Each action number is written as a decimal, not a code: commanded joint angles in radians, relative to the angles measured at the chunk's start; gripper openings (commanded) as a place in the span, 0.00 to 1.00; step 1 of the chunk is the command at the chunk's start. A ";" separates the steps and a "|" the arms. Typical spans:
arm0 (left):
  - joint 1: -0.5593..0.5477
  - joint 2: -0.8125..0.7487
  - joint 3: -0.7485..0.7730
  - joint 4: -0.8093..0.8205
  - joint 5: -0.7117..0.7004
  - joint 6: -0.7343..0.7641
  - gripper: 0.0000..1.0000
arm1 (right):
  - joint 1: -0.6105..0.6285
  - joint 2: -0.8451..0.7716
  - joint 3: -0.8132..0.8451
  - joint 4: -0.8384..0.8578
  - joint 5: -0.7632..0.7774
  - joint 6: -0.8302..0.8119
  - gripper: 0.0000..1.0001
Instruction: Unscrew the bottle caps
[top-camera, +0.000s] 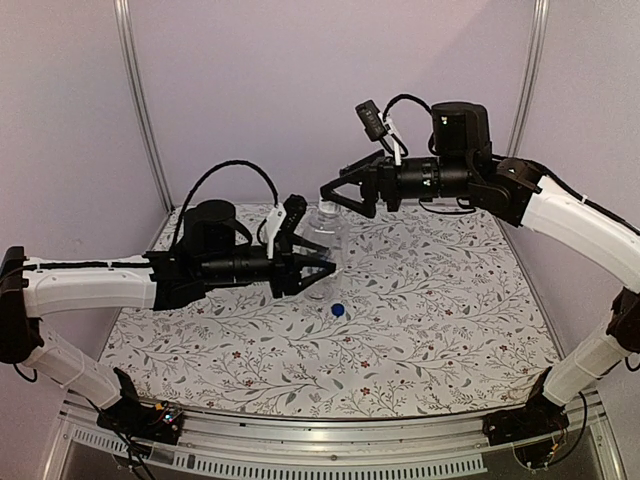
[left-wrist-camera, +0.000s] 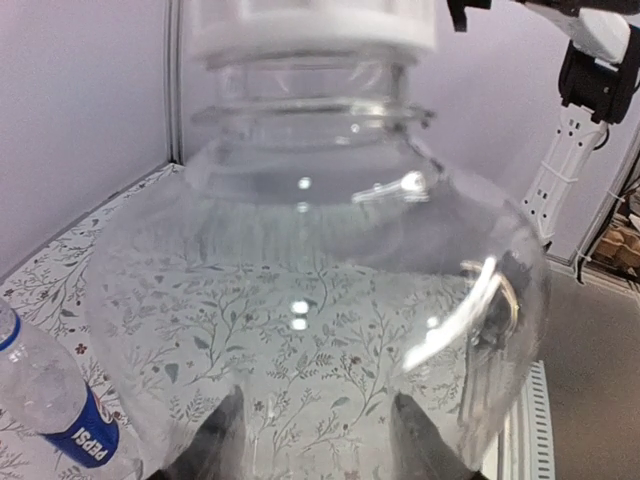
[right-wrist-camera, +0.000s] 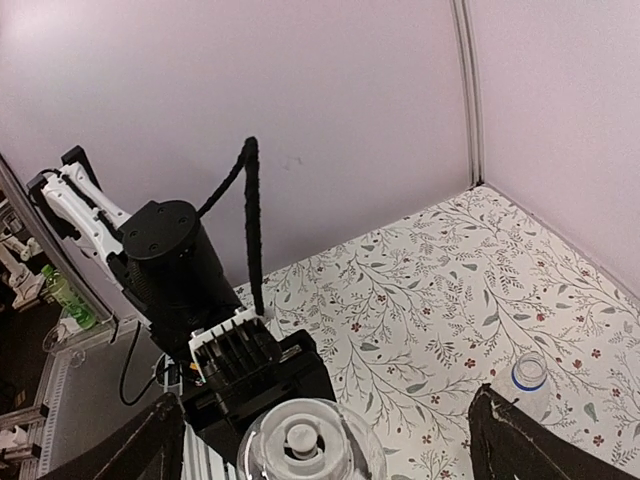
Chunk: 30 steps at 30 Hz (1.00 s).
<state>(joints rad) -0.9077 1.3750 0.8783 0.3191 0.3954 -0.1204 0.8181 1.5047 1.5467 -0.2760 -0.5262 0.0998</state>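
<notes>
Pinching the unlabelled bottle (top-camera: 326, 232) low on its body with the left end effector (top-camera: 318, 270), and holding it upright at the centre, above the floral desk (top-camera: 450, 330) in the top view. Seen through the clear wall at the bottom of the left wrist view: two dark fingers (left-wrist-camera: 222, 440), one on either side of the bottle's base. Closed by the white cap (left-wrist-camera: 312, 28), seated on the neck at the top edge of that frame. From the right wrist, the same cap at bottom centre, seen from almost straight above. Cannot tell whether any water inside: only the desk's leaf print and bright highlights showing through the rounded shoulder.

Poised near the bottle's top in the top view, the right end effector (top-camera: 342, 195), spread wide and touching nothing. In its own view, fingers (right-wrist-camera: 150, 450) at the lower left and lower right corners, with the capped neck between them.

Lying loose on the desk just below the held bottle in the top view, the blue cap (top-camera: 338, 309), apart from both end effectors.

Slanting across the lower left corner of the left wrist view, the labelled bottle (left-wrist-camera: 62, 412), with a dark blue PEPSI label and a blue ring at the neck. In the lower right of the right wrist view, its mouth open. Contents too unclear to tell, as is whether standing or lying.
</notes>
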 joint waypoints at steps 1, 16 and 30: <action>0.001 -0.008 0.030 -0.020 -0.146 0.000 0.46 | 0.000 -0.023 0.022 0.039 0.228 0.159 0.97; 0.001 -0.002 0.045 -0.065 -0.264 -0.004 0.46 | 0.071 0.103 0.117 0.031 0.390 0.241 0.97; 0.000 -0.011 0.048 -0.086 -0.341 -0.002 0.47 | 0.126 0.146 0.115 0.010 0.437 0.215 0.78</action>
<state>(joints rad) -0.9077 1.3750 0.8989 0.2420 0.0986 -0.1246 0.9276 1.6344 1.6428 -0.2607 -0.1123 0.3222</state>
